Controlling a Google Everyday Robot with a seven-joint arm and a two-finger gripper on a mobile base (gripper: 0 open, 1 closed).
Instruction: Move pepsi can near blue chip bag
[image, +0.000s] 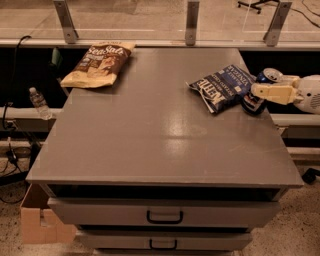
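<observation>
The pepsi can (267, 76) is at the table's right edge, tilted, right beside the blue chip bag (221, 87). Its silver top shows above the gripper and its dark body below. My gripper (256, 92) reaches in from the right with cream fingers (272, 93) across the can's side and is opening. The blue chip bag lies flat on the table, its right end touching or nearly touching the can.
A brown-and-tan Sea Salt chip bag (102, 63) lies at the far left corner of the grey table (160, 145). Drawers sit under the table front. A water bottle (39, 103) and a cardboard box (37, 222) are at the left, below table level.
</observation>
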